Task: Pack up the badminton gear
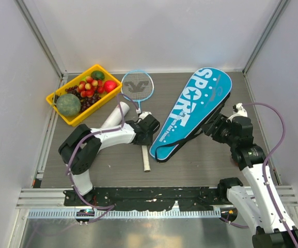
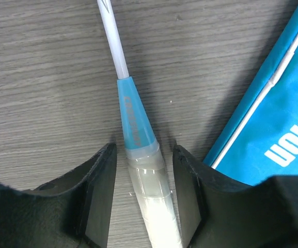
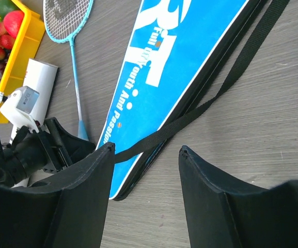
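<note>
Top external half-hides your racket (image 1: pixel 137 86) handle beneath the left fingers (image 2: pixel 98 192), parted astride it; right fingers (image 3: pixel 84 196), at three o'clock, gape empty.

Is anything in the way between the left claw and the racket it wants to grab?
No, nothing is in the way. The left gripper sits right over the racket, one finger on each side of its white handle. Small gaps show, so it isn't squeezing yet.

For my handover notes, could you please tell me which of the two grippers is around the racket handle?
The left gripper: its open fingers straddle the racket at its white handle, while the right gripper hangs open over the black strap of the blue bag.
</note>
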You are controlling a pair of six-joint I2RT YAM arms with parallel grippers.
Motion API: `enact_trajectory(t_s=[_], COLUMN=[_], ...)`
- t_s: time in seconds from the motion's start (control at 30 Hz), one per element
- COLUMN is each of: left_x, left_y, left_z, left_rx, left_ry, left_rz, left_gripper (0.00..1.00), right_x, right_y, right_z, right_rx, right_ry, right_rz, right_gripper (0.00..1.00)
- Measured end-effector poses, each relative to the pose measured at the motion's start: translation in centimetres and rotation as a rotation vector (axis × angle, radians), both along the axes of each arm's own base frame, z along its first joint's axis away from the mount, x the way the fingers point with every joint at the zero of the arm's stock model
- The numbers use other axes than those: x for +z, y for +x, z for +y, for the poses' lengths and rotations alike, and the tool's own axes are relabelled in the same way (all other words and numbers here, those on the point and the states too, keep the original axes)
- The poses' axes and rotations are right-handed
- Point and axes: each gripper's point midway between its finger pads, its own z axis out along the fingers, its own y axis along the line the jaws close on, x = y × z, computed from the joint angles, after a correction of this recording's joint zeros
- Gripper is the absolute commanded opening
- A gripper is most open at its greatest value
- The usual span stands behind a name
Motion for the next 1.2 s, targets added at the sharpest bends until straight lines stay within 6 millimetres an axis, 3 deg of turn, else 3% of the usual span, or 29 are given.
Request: enact_trajectory(t_s=[0.3, 0.37, 0.47, 0.67, 0.83, 1.03, 1.2], left_x=[0.1, 0.2, 0.9, 6.0, 9.5, 10.3, 10.0], left_y=[0.0, -0.1, -0.3, -0.2, -0.6, -2.3, -3.8], left_z=[-0.2, -0.2, -0.1, -0.3, 0.2, 0.6, -0.9], left_rx=[0.027, 0.011, 0.006, -0.001, 0.000, -0.019, -0.072], left_ry=[-0.014, -0.015, -0.027, -0.120, -0.197, -0.253, -0.288], left_rz=[0.003, 0.005, 0.004, -0.080, -0.154, -0.187, -0.178], left_gripper=[0.00, 0.00, 0.00, 0.00, 0.00, 0.00, 0.00], right_x=[-0.9, -1.1, -2.4, -5.5, -5.0, -3.0, -4.5], right_y=[-0.5, -0.6, -0.6, -0.3, 0.7, 2.2, 4.0], right_z=[0.5, 1.1, 2.4, 4.3, 5.1, 5.8, 6.0], right_rx=[0.023, 0.042, 0.080, 0.120, 0.126, 0.112, 0.048], right_ry=[0.019, 0.052, 0.132, 0.249, 0.314, 0.410, 0.459], right_rz=[0.015, 0.008, 0.014, 0.095, 0.081, -0.013, 0.009], right_gripper=[0.61, 0.68, 0.70, 0.71, 0.72, 0.73, 0.74])
